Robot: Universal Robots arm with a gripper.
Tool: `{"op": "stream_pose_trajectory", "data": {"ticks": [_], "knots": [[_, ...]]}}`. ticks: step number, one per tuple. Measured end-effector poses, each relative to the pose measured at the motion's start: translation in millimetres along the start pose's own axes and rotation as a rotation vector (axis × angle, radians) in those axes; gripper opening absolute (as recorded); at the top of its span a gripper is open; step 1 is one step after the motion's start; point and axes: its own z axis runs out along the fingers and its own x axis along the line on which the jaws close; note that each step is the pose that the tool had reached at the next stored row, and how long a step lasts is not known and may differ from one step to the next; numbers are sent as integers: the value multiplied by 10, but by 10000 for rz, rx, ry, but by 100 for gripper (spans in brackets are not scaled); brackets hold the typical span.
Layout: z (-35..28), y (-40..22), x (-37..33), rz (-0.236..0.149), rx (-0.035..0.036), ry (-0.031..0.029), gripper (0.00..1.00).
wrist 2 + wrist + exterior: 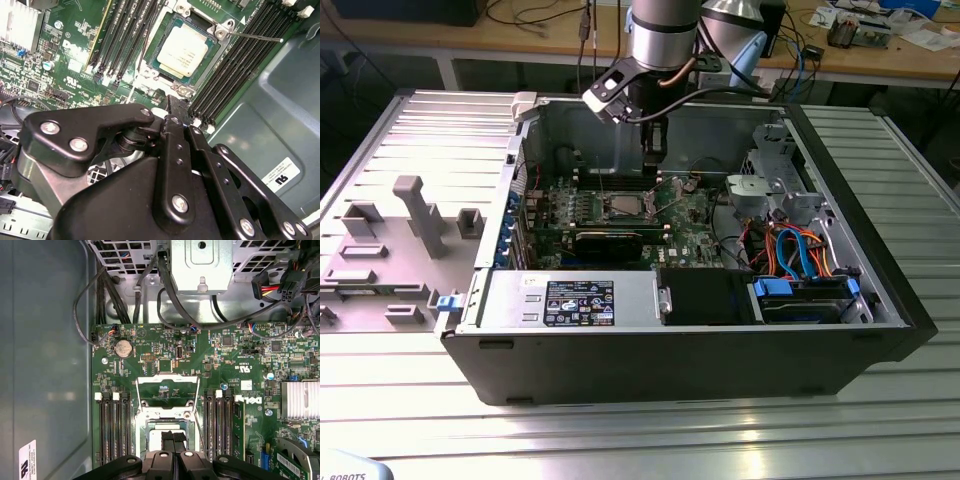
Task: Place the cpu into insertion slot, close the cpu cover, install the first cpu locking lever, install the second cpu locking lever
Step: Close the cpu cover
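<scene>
black gripper (173,438), jaws pressed together and empty, half hides the silvery-grey square cpu (187,49) seated in its metal-rimmed insertion slot (218,31); thin silvery cpu cover (167,380) lies open.

cpu (186,50): silvery-grey metal top, smooth, satin sheen
cpu cover (167,378): thin bare metal, silvery and bright
locking lever (255,36): thin bright metal wire
motherboard (150,340): green board, glossy lacquer
memory slots (115,425): black plastic, matt
heatsink (300,400): finned pale metal, shiny
gripper (173,437): black, smooth, slight gloss; bright metal screw heads
computer case (570,125): grey sheet metal inside, black shell outside
table (620,440): ribbed metal, dull reflections
</scene>
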Motion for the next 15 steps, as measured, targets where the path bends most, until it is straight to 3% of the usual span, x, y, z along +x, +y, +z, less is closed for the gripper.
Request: {"op": "stream_pose_trajectory", "data": {"ticks": [15], "knots": [[1, 23, 0, 0, -1, 0, 11]]}}
